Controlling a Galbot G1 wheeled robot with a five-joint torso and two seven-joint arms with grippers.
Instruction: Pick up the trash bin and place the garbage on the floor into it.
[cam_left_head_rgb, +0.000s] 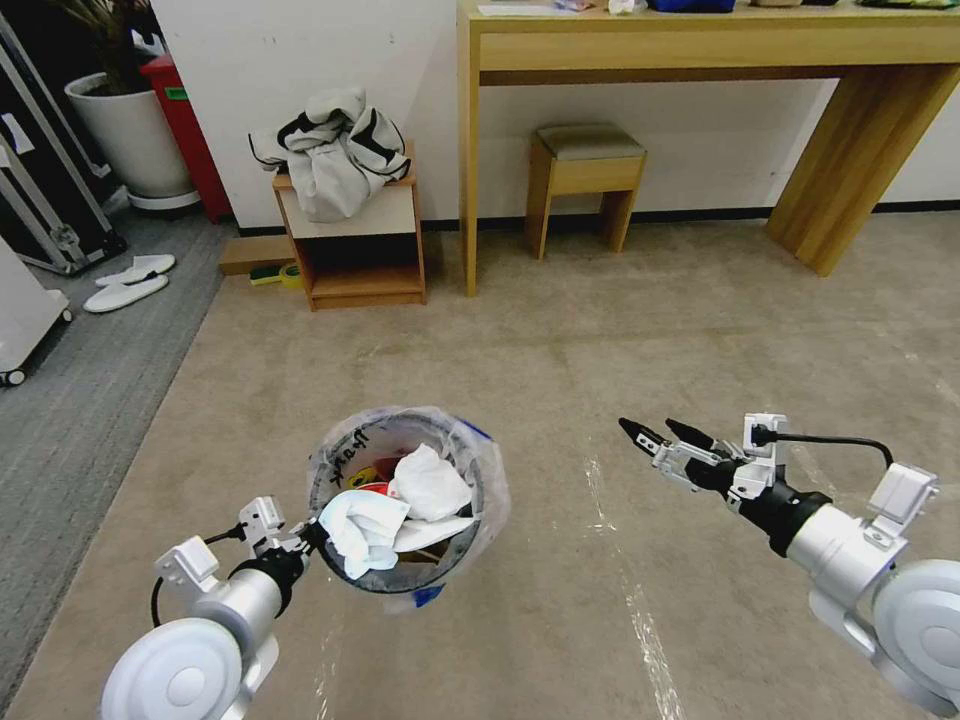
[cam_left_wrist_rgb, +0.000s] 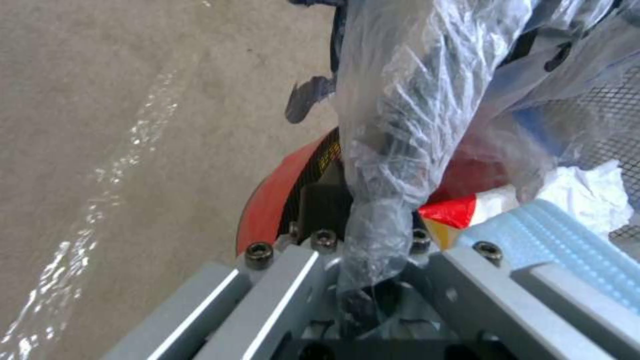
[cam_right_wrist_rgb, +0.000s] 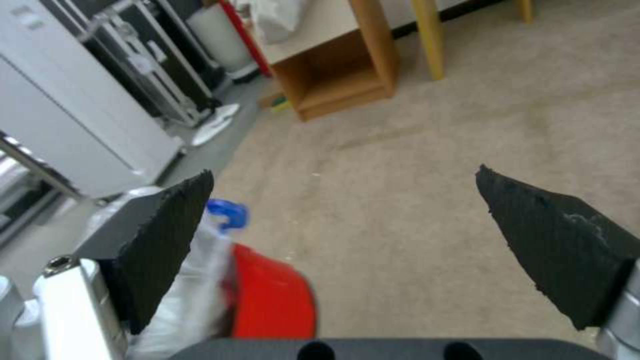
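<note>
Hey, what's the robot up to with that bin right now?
The left gripper is shut on the rim of the trash bin, pinching the clear plastic liner. The bin holds the garbage: crumpled white tissues and a red-and-white wrapper. The right gripper hangs open and empty over the floor, beside the bin. No litter shows on the carpet in front of the robot.

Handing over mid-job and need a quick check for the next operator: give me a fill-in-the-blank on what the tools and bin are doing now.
1. The left tool is shut on the rim of the ____.
2. The right tool is ____ and holds nothing.
3. Crumpled white tissues lie ____ the trash bin.
4. The carpet between the bin and the wooden cubby is ____ of litter.

Missing words: trash bin; open; inside; free
</note>
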